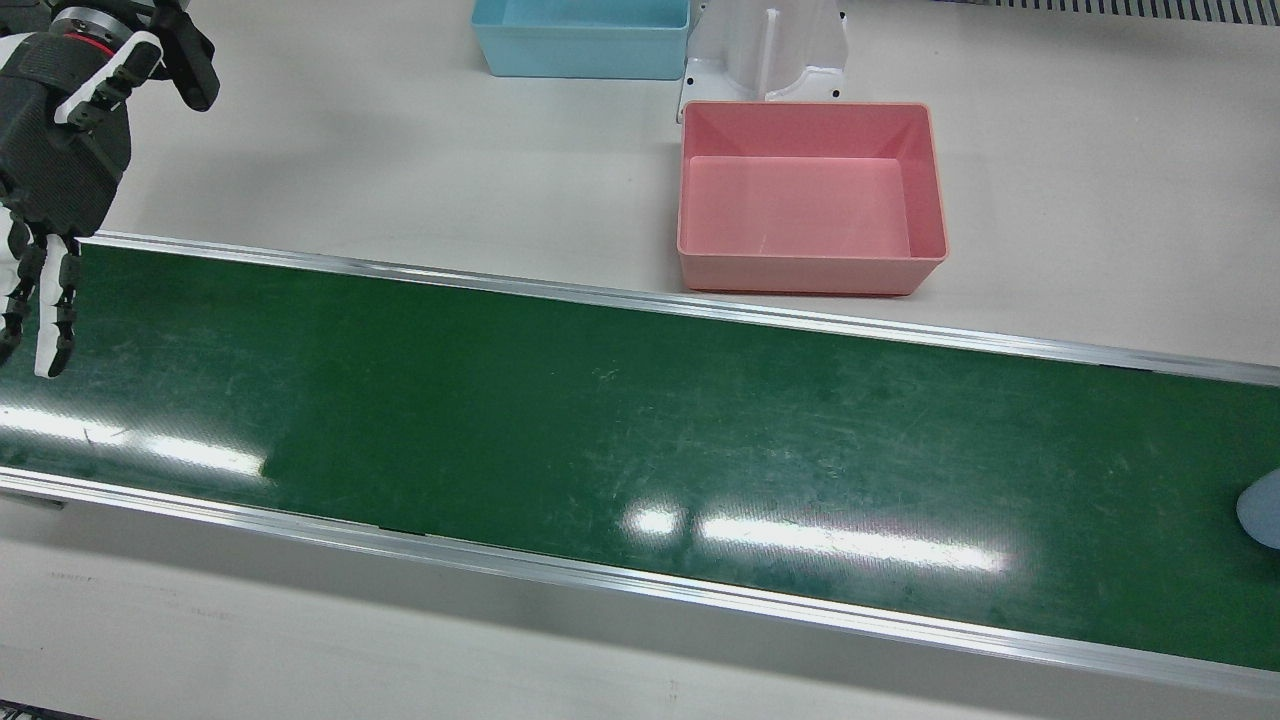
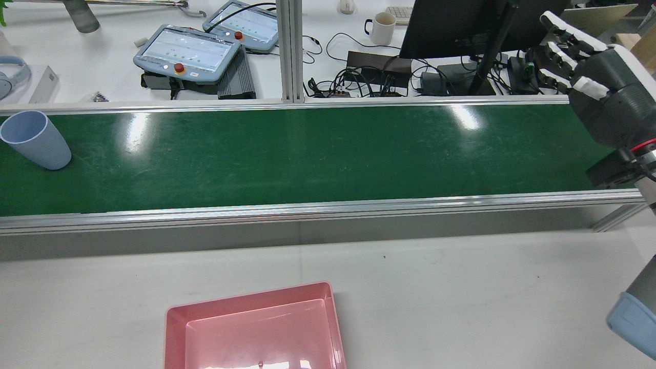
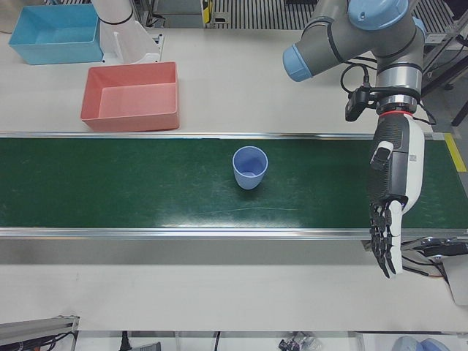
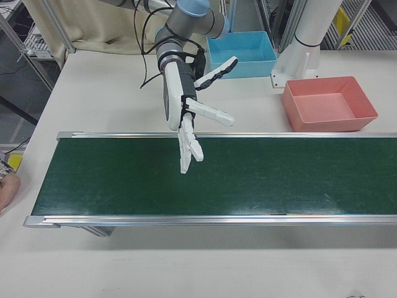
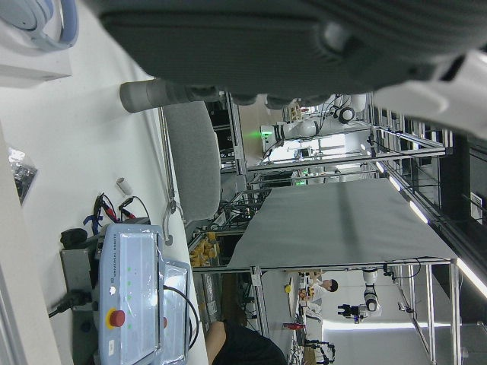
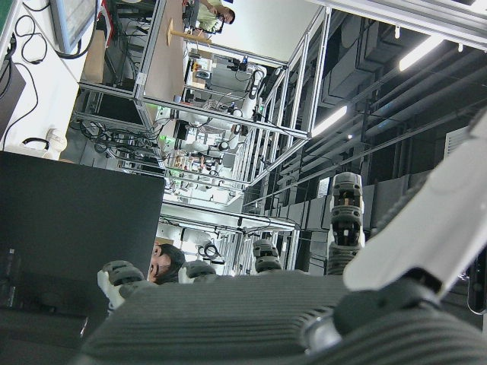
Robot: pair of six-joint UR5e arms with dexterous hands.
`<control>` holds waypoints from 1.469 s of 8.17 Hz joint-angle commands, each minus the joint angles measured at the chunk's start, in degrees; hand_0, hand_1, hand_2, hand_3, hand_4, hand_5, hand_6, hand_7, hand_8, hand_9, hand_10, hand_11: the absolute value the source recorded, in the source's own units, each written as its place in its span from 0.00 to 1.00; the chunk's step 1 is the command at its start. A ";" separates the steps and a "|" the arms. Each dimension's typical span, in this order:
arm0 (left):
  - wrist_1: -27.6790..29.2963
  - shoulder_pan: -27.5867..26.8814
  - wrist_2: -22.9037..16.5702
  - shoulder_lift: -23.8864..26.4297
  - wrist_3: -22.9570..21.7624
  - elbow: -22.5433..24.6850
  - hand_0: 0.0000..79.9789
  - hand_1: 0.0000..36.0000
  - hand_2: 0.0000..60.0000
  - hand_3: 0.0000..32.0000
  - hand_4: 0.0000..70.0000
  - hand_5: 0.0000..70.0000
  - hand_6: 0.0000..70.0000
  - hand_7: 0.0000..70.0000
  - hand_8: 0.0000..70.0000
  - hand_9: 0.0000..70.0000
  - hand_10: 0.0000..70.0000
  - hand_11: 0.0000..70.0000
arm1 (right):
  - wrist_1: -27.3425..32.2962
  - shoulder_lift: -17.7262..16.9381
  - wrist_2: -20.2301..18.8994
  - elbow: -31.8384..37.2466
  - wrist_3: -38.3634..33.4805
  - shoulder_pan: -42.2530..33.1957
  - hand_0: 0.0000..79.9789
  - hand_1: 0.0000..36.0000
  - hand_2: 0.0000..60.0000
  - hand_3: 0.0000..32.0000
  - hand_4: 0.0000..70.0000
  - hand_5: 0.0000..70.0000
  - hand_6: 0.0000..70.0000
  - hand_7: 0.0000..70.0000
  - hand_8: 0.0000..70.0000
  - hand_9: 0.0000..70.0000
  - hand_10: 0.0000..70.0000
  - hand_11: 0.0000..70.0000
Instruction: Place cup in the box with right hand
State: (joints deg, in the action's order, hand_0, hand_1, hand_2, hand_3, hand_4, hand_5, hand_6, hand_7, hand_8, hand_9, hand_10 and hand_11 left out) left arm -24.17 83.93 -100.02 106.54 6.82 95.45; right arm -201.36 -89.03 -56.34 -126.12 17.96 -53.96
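A light blue cup [image 3: 249, 167] stands upright on the green conveyor belt [image 1: 600, 450]. It shows at the belt's far left in the rear view [image 2: 36, 139] and is only an edge [image 1: 1262, 510] in the front view. The empty pink box [image 1: 810, 272] sits on the white table behind the belt, also seen as the pink box [image 2: 246, 300]. My right hand [image 4: 182, 118] hangs open over the belt's other end, fingers spread, far from the cup; the right hand [image 1: 55, 170] holds nothing. My left hand [image 3: 393, 194] is open, fingers pointing nearly sideways, beyond the cup's side of the belt.
A blue box [image 1: 580, 40] and a white arm pedestal [image 1: 765, 50] stand behind the pink box. Control pendants [image 2: 187, 51], cables and a monitor lie past the belt's far rail. A person's hand [image 4: 6, 189] shows at the left edge of the right-front view.
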 commanded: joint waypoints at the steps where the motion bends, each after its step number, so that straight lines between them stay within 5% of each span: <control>1: 0.00 0.00 0.00 -0.02 0.03 0.00 0.00 0.00 0.00 0.00 0.00 0.00 0.00 0.00 0.00 0.00 0.00 0.00 | 0.00 0.00 0.18 0.09 -0.12 -0.09 0.55 0.00 0.00 1.00 0.22 0.02 0.00 0.19 0.00 0.02 0.05 0.08; 2: 0.00 0.00 0.00 -0.02 0.03 0.00 0.00 0.00 0.00 0.00 0.00 0.00 0.00 0.00 0.00 0.00 0.00 0.00 | 0.00 0.00 0.18 0.09 -0.12 0.00 0.57 0.00 0.00 0.43 0.30 0.03 0.03 0.25 0.00 0.03 0.08 0.13; 3: 0.00 0.00 0.00 -0.02 0.03 0.00 0.00 0.00 0.00 0.00 0.00 0.00 0.00 0.00 0.00 0.00 0.00 0.00 | 0.00 -0.09 0.18 0.09 -0.12 0.00 0.58 0.00 0.00 0.20 0.33 0.03 0.05 0.28 0.00 0.06 0.09 0.14; 10: 0.00 0.00 0.00 -0.02 0.03 0.00 0.00 0.00 0.00 0.00 0.00 0.00 0.00 0.00 0.00 0.00 0.00 0.00 | 0.00 0.00 0.00 0.00 -0.12 0.00 0.58 0.00 0.00 0.11 0.39 0.03 0.08 0.42 0.03 0.12 0.10 0.15; 11: 0.00 0.00 0.00 -0.02 0.03 0.00 0.00 0.00 0.00 0.00 0.00 0.00 0.00 0.00 0.00 0.00 0.00 0.00 | 0.00 0.00 0.00 0.00 -0.03 0.09 0.58 0.00 0.00 0.14 0.40 0.03 0.08 0.44 0.04 0.13 0.10 0.15; 12: 0.00 0.00 0.00 -0.02 0.03 0.00 0.00 0.00 0.00 0.00 0.00 0.00 0.00 0.00 0.00 0.00 0.00 0.00 | 0.00 0.00 0.00 0.00 -0.03 0.09 0.58 0.00 0.00 0.34 0.40 0.03 0.08 0.46 0.04 0.13 0.10 0.16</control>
State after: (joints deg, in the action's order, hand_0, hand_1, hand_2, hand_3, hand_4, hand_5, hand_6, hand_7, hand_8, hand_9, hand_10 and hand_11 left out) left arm -24.17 83.94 -100.02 106.54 6.85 95.45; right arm -201.36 -89.04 -56.31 -126.12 17.87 -53.93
